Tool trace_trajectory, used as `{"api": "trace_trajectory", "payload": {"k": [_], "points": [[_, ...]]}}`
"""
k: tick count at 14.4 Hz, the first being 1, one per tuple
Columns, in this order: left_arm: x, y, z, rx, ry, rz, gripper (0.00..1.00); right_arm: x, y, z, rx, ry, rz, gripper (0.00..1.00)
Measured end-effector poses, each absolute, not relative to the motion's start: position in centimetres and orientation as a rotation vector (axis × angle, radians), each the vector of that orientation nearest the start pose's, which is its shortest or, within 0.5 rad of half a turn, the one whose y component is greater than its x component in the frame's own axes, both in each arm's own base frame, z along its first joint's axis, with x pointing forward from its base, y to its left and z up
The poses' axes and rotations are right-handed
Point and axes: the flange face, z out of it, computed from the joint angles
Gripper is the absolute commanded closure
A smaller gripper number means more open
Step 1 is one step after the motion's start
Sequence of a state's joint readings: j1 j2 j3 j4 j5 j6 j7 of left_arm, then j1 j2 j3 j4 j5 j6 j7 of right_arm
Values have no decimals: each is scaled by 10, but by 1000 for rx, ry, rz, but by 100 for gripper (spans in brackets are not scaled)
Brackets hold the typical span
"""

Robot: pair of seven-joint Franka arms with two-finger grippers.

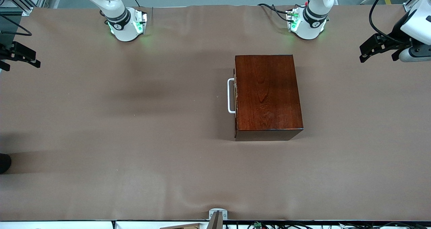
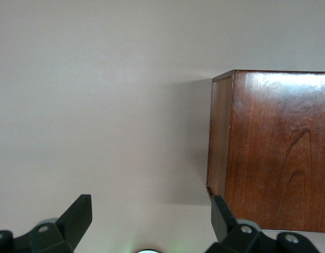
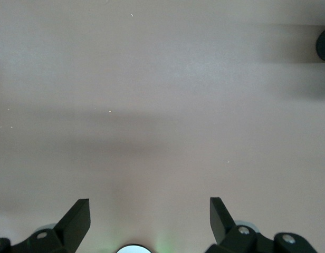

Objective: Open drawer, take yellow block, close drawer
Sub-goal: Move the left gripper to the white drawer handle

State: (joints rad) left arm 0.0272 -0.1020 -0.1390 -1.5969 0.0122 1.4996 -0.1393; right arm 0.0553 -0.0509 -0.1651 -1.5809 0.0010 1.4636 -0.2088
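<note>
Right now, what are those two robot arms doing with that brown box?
Nothing is being handled yet. The wooden box sits on the table with its drawer shut and the white handle facing the right arm's end. The left gripper hangs open over the table edge at the left arm's end, and the right gripper hangs open over the edge at the right arm's end. Both arms are waiting. The yellow block is not visible anywhere.
</note>
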Motion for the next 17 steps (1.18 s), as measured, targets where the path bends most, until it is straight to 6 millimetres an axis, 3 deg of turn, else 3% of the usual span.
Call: {"api": "trace_trajectory", "payload": {"k": [12,14,17], "points": [[511,-69,664,-3116,-21,-25,0,524,-61,638,-3116,-152,101,0],[513,-84,659,-3115,24,-11,0,524,-62,638,-3116,-151,101,0],[516,-138,641,-3111,65,37,0,524,-62,638,-3117,-149,99,0]]}}
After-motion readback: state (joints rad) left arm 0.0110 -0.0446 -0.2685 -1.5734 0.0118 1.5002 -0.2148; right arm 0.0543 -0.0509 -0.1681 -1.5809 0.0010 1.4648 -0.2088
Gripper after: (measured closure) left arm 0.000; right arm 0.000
